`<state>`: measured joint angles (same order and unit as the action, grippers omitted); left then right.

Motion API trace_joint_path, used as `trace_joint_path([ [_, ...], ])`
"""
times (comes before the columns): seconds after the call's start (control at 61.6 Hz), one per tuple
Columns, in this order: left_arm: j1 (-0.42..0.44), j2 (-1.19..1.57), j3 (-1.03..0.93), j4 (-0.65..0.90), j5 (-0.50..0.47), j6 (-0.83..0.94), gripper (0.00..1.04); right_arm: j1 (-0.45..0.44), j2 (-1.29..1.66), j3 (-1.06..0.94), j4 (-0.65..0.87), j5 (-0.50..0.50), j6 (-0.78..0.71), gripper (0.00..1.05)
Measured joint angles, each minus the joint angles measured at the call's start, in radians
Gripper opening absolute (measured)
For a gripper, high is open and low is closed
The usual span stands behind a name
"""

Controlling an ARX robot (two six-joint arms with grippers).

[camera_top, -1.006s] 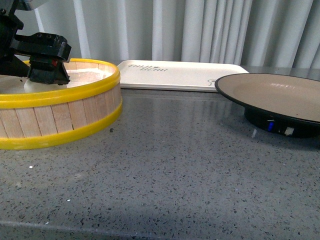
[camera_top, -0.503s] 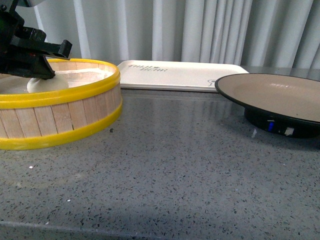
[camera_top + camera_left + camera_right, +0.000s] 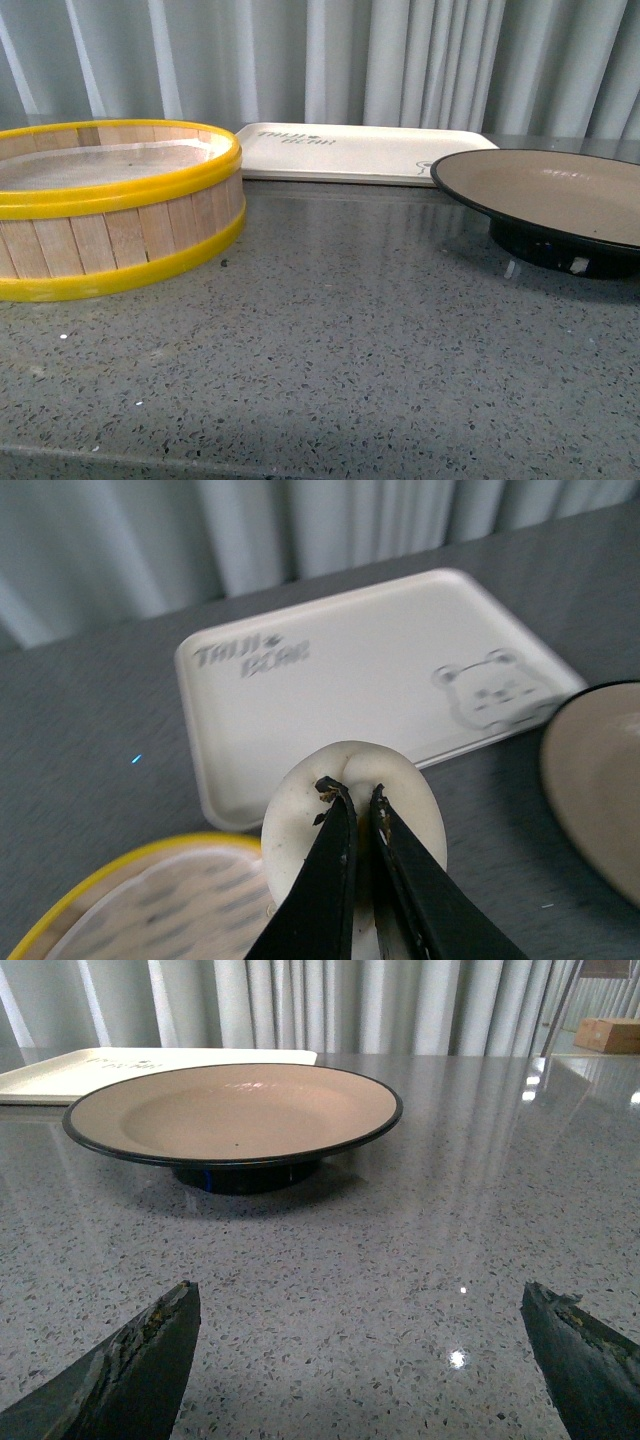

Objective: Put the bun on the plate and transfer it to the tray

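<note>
In the left wrist view my left gripper (image 3: 352, 792) is shut on the white bun (image 3: 300, 830), pinching its top and holding it in the air above the steamer's edge, with the cream tray (image 3: 330, 680) beyond. The beige plate (image 3: 560, 190) with a black rim stands at the right of the front view, and the tray (image 3: 360, 150) lies at the back. Neither arm shows in the front view. My right gripper (image 3: 365, 1305) is open low over the counter, facing the plate (image 3: 235, 1110), with nothing between its fingers.
A yellow-rimmed wooden steamer basket (image 3: 110, 215) stands at the left, lined with white paper. Grey speckled counter (image 3: 350, 350) spreads across the front. Pale curtains (image 3: 400, 60) hang behind. A cardboard box (image 3: 610, 1032) sits far off in the right wrist view.
The left gripper has risen out of the steamer basket with the bun and left the front view. The basket now holds only its paper liner.
</note>
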<state>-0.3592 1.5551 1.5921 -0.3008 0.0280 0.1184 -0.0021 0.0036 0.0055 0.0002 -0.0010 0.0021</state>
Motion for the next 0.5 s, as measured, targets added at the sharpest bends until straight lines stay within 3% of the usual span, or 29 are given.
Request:
trace_joint_path([
  [0.26, -0.292, 0.167, 0.124, 0.029, -0.026, 0.005, 0.04, 0.0, 0.0, 0.0, 0.0, 0.0, 0.0, 0.96],
  [0.503, -0.435, 0.274, 0.154, 0.052, -0.035, 0.021, 0.04, 0.0, 0.0, 0.0, 0.0, 0.0, 0.0, 0.96],
])
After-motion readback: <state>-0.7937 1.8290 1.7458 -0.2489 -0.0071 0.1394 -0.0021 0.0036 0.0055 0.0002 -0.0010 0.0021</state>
